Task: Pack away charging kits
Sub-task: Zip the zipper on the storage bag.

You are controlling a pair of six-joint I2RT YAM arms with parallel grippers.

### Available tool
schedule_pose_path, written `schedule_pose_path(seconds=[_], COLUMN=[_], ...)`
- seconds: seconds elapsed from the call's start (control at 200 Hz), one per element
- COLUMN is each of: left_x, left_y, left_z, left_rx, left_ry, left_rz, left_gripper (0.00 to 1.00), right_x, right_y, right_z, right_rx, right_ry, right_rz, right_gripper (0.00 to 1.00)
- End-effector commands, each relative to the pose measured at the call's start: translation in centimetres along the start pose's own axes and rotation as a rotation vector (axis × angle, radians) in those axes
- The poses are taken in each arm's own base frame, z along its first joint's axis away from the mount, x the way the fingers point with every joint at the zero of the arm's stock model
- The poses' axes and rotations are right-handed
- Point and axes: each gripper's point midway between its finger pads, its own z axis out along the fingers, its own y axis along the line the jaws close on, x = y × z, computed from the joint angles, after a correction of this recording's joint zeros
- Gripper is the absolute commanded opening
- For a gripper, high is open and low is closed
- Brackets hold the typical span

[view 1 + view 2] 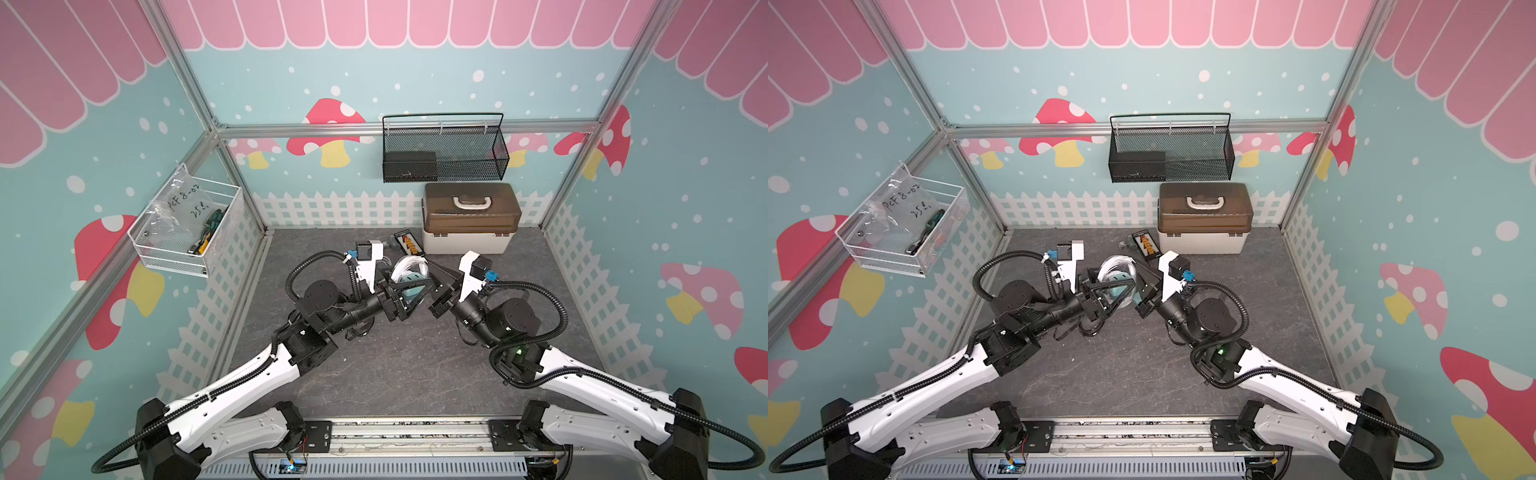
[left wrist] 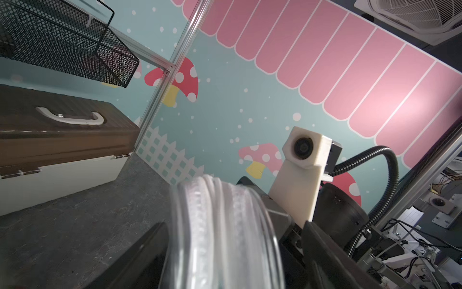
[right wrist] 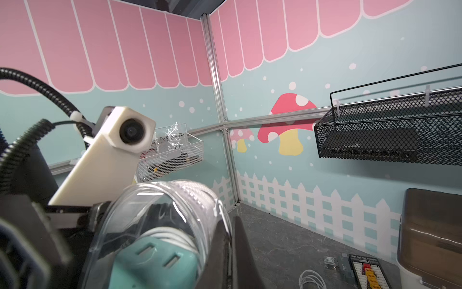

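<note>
Right wrist view: right gripper [image 3: 231, 237] is pinching the clear pouch [image 3: 160, 212] by its edge, left gripper [image 2: 235, 225] is hanging open. I'm worrying about it slipping free.

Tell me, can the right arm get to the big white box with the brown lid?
Probably yes. The box stands close beyond the right tool, with bare table between them. But that tool is shut on the clear bag, so it would have to let go first.
</note>
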Motion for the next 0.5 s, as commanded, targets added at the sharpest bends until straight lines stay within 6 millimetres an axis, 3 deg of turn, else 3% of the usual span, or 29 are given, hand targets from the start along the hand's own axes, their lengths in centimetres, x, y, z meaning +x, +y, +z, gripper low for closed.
schedule_pose_path(seconds=[0.0, 0.27, 0.495], left_x=[-1.3, -1.6, -1.9], left_y=[-0.9, -0.2, -0.6], left_z=[0.1, -1.1, -0.5], left_rx=[0.070, 0.085, 0.108], left_ry=[-0.105, -0.216, -0.285], left_rz=[-0.035, -0.050, -0.047], left_gripper=[0.87, 0.87, 0.86], right_x=[-2.6, -5.0, -4.1], right_y=[-0.1, -1.3, -1.6], right_z=[-0.2, -0.5, 0.8], right_rx=[0.024, 0.096, 0.117], right_ry=[-0.106, -0.181, -0.177], right_rz=[0.089, 0.167, 0.233], right_gripper=[0.00, 0.00, 0.00])
